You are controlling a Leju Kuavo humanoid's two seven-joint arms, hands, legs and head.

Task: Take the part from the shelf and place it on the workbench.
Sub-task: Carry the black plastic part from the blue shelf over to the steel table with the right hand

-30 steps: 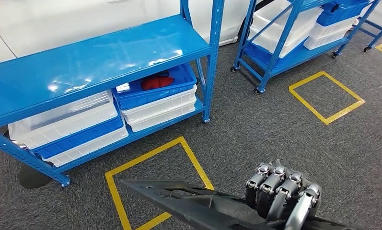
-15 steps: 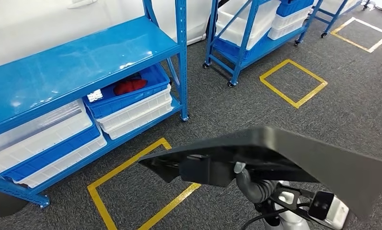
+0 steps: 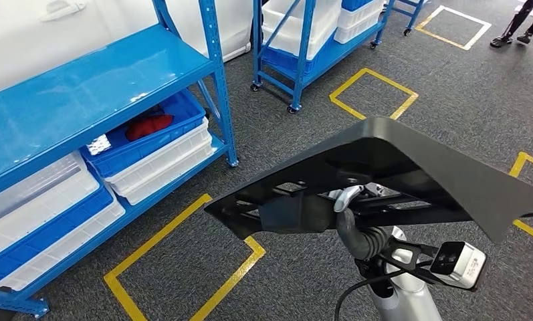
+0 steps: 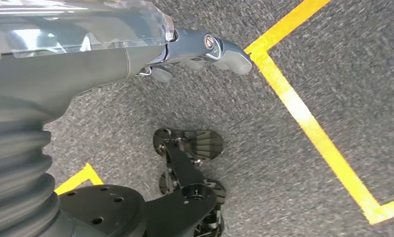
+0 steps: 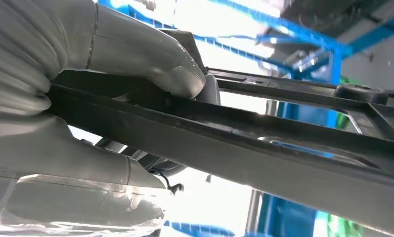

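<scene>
Gripping a flat black part (image 3: 384, 167), the right hand (image 5: 86, 123) holds it level, long axis crosswise; left hand (image 4: 195, 49) hangs loose, holding nothing.

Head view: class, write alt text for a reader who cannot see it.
The robot's right hand holds a large black part up over grey carpet marked with yellow tape squares. A blue shelf with white and blue bins stands to the left.

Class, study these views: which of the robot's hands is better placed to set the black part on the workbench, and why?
The right. The right hand already grips the black part, carried above the floor. The left hand holds nothing, hanging over the carpet. No workbench is visible yet.
</scene>
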